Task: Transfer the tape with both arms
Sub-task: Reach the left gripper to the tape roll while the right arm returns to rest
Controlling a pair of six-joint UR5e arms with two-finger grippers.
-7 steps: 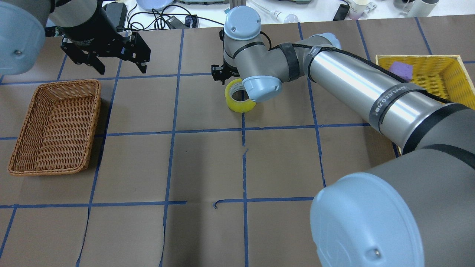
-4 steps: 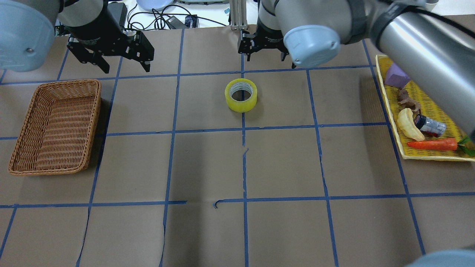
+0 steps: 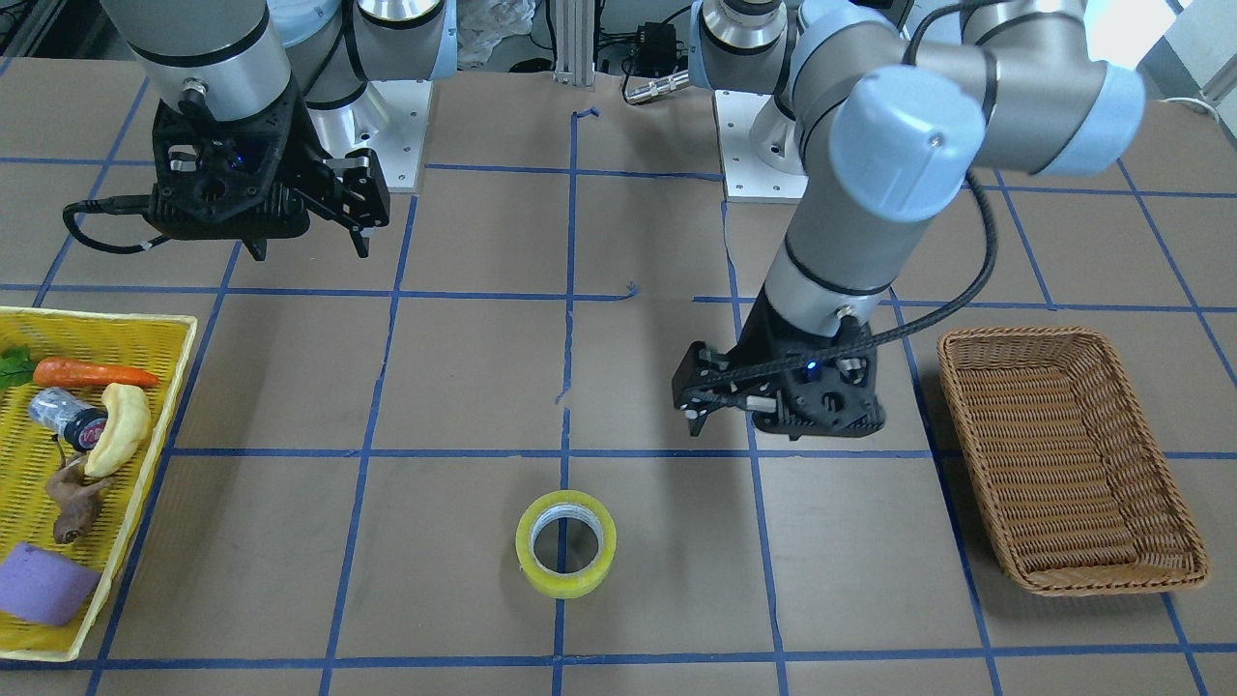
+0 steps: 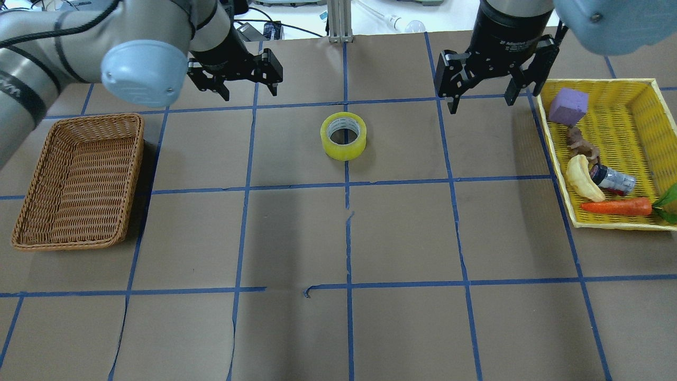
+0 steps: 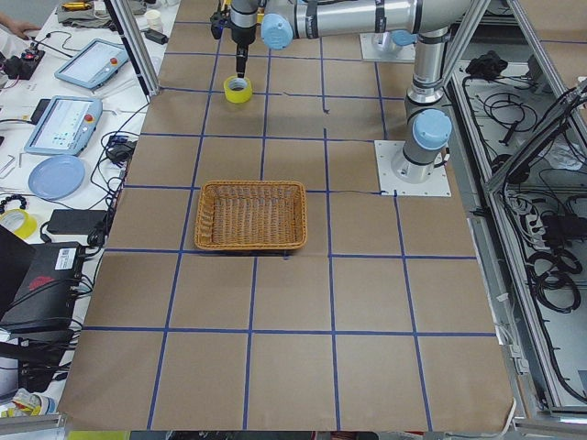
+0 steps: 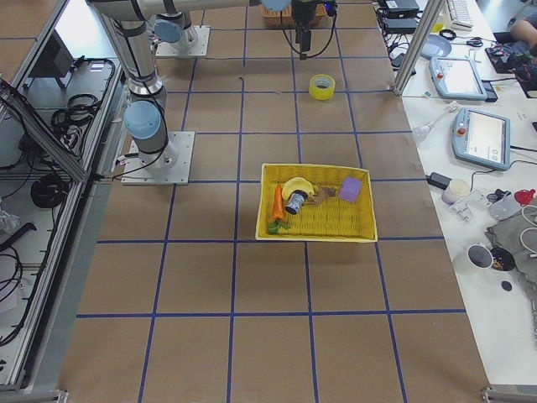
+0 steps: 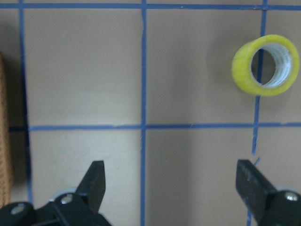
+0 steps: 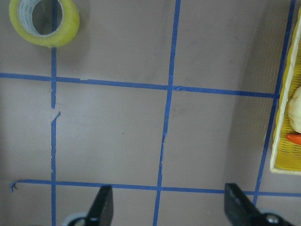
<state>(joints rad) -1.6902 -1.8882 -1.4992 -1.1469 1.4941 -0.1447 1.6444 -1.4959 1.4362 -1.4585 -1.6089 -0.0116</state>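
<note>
The yellow tape roll lies flat on the brown table on a blue grid line, held by nothing. It also shows in the front view, the left wrist view and the right wrist view. My left gripper is open and empty, above the table to the left of the roll and apart from it; the front view shows it too. My right gripper is open and empty, to the right of the roll, near the yellow tray. In the wrist views both fingertips stand wide apart.
A brown wicker basket stands empty at the table's left. A yellow tray at the right holds a purple block, a carrot and other small items. Cables and devices lie beyond the table's far edge.
The right arm has drawn back from over the tape to the right, toward the yellow tray. The left gripper has moved right, closer to the tape. The tape has not moved.
</note>
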